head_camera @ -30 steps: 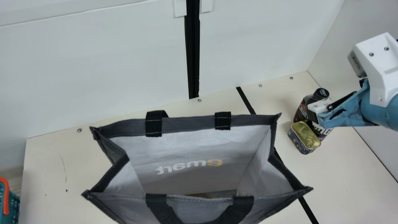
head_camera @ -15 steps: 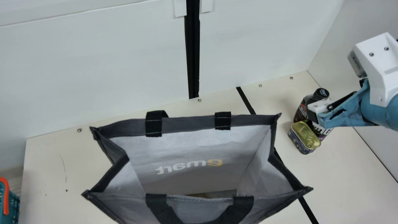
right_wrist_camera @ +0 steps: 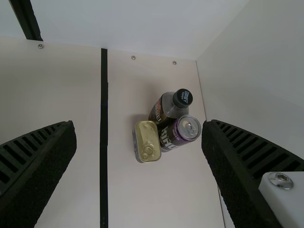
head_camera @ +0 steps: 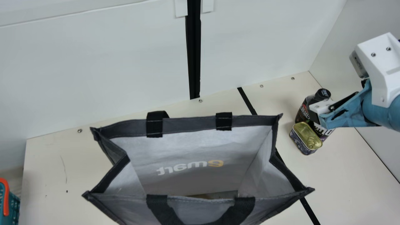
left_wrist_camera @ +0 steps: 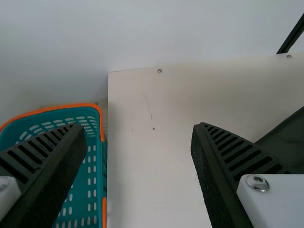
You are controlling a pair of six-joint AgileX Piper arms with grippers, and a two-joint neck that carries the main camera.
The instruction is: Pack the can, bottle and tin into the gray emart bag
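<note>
Gray fabric forms the emart bag (head_camera: 190, 126), its mouth open upward on the cream desk (head_camera: 350, 175). Off to its right, the gold-topped tin (head_camera: 307, 138), dark bottle (head_camera: 302, 113) and purple-banded can (right_wrist_camera: 175, 135) stand huddled together, the tin nearest the bag. Above them the right hand (head_camera: 318, 119) is spread wide, holding nothing; the left hand (left_wrist_camera: 137, 130), equally wide and unladen, is above the desk and a teal basket (left_wrist_camera: 91, 178).

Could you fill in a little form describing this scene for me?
Bag: gray fabric bag with black handles, mouth open
To pack: gold-lidded rectangular tin, purple-and-black metal can, dark bottle with black cap
Placement: grouped closely, outside the bag
Left fingers: spread, empty
Right fingers: spread, empty
Nearby: teal plastic basket with orange rim
</note>
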